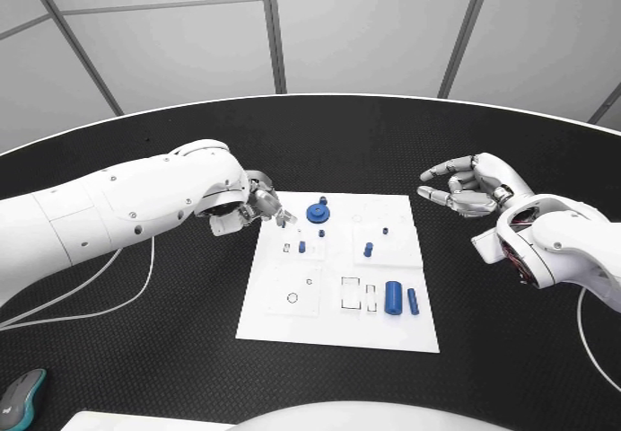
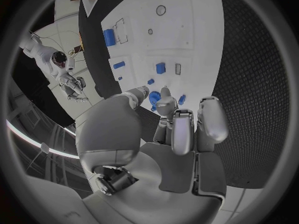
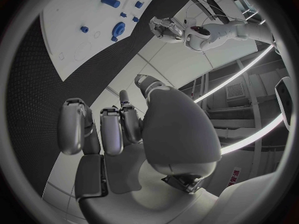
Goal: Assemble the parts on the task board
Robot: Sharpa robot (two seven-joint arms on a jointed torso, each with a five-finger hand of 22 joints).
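The white task board (image 1: 389, 332) lies mid-table. On it are a round blue part (image 1: 317, 213) near its far edge, small blue pieces (image 1: 301, 245) below that, a short blue piece (image 1: 369, 249), and a blue cylinder (image 1: 393, 293) beside a thin blue rod (image 1: 413, 301). My left hand (image 1: 259, 205) hovers at the board's far left corner, fingers apart and holding nothing; its fingertips (image 2: 167, 104) point at the round blue part (image 2: 154, 96). My right hand (image 1: 468, 187) hangs over the black table right of the board, fingers loosely bent and empty. The board (image 3: 74, 10) lies to the left of that hand (image 3: 118, 134).
A white cable (image 1: 123, 296) curls on the table under the left arm. A grey-teal object (image 1: 20, 395) lies at the near left edge, with a white item (image 1: 129, 420) beside it. The black table (image 1: 518, 359) surrounds the board.
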